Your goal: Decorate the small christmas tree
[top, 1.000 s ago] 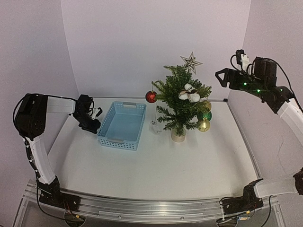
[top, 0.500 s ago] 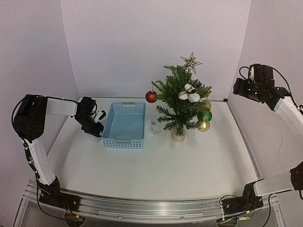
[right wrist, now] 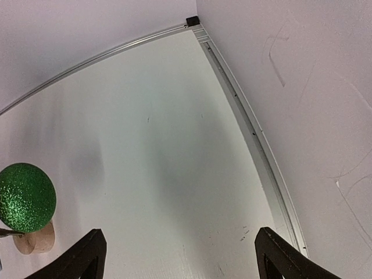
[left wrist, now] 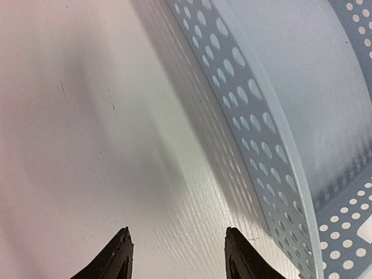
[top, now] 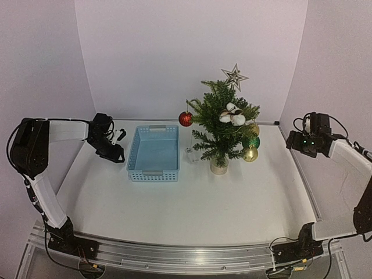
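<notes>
The small christmas tree (top: pixel 222 119) stands upright at the back middle on a round pale wooden base (top: pixel 219 168). It carries a star (top: pixel 234 76), a red ball (top: pixel 185 119), a white cotton bloom (top: pixel 233 115), a green ball (top: pixel 251 142) and gold balls (top: pixel 250 154). The green ball (right wrist: pixel 24 197) and the base (right wrist: pixel 36 240) show at the left of the right wrist view. My left gripper (top: pixel 115 156) is open and empty, low beside the basket's left wall. My right gripper (top: pixel 292 144) is open and empty at the table's right edge, away from the tree.
A light blue perforated basket (top: pixel 152 172) sits left of the tree; its wall (left wrist: pixel 256 116) fills the right of the left wrist view. A small clear object (top: pixel 190 156) stands between basket and tree. A metal rail (right wrist: pixel 250 125) runs along the right wall.
My right arm has dropped from high beside the tree down to the right edge of the table. My left gripper has pulled back a little to the left, after the basket straightened.
</notes>
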Robot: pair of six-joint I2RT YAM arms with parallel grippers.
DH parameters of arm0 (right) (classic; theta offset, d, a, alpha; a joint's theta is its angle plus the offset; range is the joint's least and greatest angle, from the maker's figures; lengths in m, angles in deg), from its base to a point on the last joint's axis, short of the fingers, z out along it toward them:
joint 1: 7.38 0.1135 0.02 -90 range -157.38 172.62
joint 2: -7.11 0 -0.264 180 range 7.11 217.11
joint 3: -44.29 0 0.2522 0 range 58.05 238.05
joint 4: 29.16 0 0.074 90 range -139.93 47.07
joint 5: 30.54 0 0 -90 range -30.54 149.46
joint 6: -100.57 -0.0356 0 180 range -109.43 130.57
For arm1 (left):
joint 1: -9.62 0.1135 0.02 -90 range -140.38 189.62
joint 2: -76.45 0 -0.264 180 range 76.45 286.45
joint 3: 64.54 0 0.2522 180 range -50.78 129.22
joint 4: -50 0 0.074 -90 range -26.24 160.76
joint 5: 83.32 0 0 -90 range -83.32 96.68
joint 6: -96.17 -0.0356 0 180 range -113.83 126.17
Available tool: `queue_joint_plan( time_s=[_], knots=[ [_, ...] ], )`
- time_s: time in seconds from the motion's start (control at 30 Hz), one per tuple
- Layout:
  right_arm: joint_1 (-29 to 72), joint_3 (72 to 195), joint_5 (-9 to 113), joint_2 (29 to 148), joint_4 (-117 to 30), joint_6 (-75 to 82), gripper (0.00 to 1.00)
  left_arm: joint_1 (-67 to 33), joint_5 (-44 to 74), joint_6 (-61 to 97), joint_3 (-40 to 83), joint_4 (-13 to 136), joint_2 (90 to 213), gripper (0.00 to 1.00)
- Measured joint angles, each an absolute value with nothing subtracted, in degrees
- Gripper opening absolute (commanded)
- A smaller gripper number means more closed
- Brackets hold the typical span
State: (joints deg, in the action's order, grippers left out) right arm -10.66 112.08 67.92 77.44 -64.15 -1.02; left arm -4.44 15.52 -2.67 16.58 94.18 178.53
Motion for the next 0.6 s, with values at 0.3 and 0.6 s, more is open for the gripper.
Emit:
queue_joint_plan(
  time_s=[0.3,0.6],
  knots=[
    [-11.2,107.6,63.4,74.6,-58.8,-0.2,0.88,-7.5,19.0,-4.3,23.1,98.8,174.4,0.82],
    [-11.2,106.6,61.1,72.0,-56.8,0.1,0.88,-9.2,17.5,-2.9,21.7,99.8,174.8,0.75]
  ],
)
